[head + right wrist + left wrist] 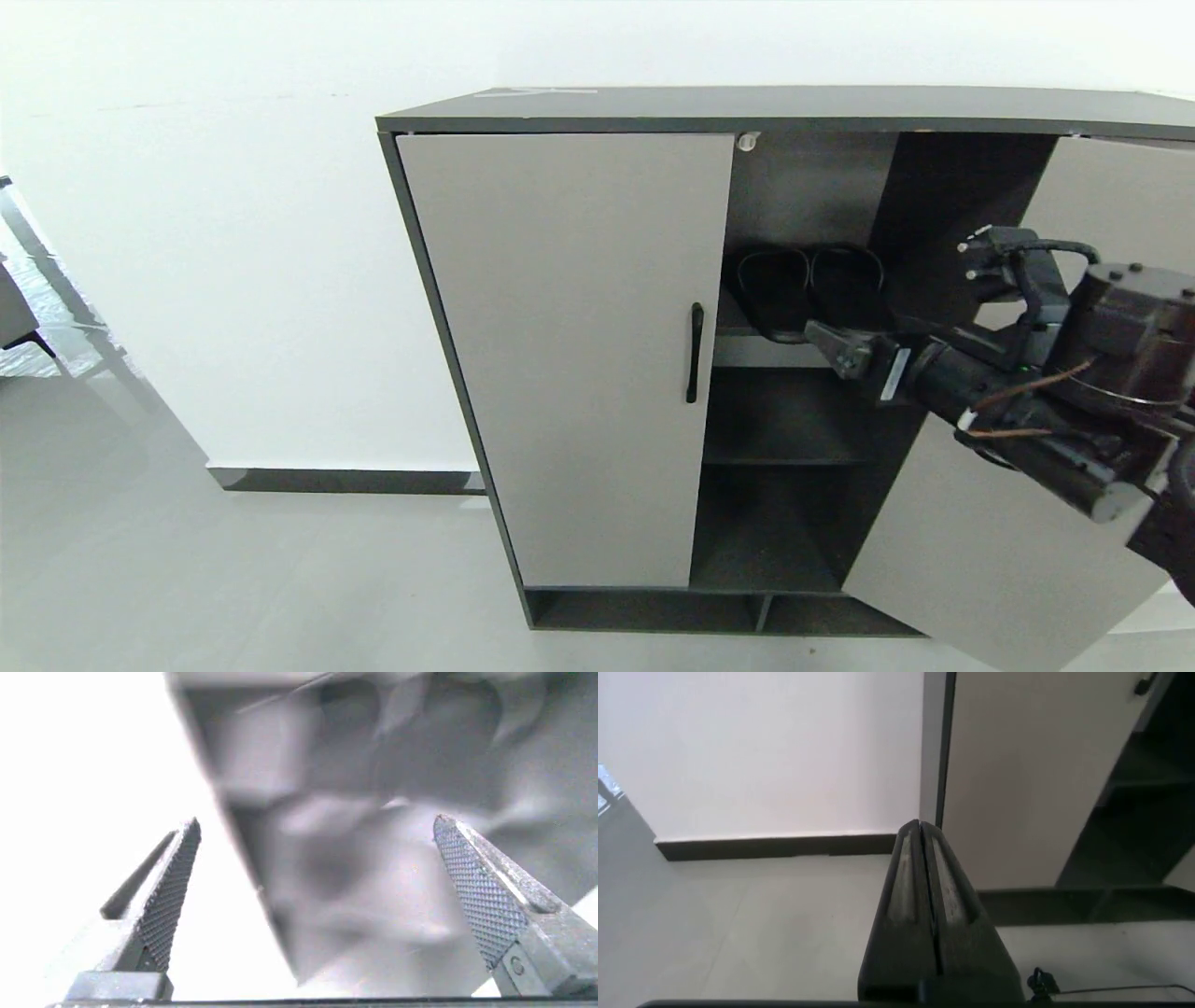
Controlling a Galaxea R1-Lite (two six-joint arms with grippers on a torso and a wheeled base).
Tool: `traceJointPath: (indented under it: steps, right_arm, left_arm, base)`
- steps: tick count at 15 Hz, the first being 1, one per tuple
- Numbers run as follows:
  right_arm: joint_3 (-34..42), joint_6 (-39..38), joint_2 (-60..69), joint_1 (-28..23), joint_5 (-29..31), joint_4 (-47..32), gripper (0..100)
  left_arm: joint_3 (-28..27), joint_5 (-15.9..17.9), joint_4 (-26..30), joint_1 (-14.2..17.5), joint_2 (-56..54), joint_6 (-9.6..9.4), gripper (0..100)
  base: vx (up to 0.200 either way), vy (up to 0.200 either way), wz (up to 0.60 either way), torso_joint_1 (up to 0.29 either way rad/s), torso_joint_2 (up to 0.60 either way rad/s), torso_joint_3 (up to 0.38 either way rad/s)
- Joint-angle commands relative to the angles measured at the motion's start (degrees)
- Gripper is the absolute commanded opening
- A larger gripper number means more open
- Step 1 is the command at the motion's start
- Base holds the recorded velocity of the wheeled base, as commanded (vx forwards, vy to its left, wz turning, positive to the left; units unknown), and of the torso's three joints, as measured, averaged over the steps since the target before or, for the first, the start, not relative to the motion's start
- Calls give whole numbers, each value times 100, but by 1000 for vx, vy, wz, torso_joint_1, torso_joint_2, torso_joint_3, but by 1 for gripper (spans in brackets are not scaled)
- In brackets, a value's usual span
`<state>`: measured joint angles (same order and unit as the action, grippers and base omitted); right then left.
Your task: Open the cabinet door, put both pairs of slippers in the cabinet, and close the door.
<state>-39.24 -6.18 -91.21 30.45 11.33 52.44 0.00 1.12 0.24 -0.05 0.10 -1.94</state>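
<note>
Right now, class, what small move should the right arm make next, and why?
Probably draw the right gripper back from the cabinet: it is open and empty, and a pair of slippers lies on the upper shelf just beyond it.

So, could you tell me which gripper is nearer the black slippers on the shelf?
Right. The right gripper sits just before the slippers; the left gripper is back, facing the closed door.

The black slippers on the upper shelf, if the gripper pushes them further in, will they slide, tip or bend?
Lying flat and low on the shelf, the black slippers should probably slide, not tip. They look like solid slides, so unlikely to bend much.
</note>
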Motion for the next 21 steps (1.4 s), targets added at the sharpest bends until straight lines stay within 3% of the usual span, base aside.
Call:
traceJointPath:
  steps: [1, 7, 21]
  right_arm:
    - [822, -85, 850, 242, -825, -15, 100]
    - [1674, -138, 1123, 242, -2732, 3, 100]
    - [1938, -67, 1158, 233, -3075, 38, 100]
  left_arm:
    - [0, 2, 2, -4, 8, 0, 0]
    - [0, 2, 2, -4, 8, 0, 0]
    - [0, 2, 2, 5, 8, 9, 0]
  base:
    - [-200, 0, 0, 2, -2, 2]
    - [-167, -33, 0, 2, 2, 2]
    - [0, -200, 0, 5, 1, 4]
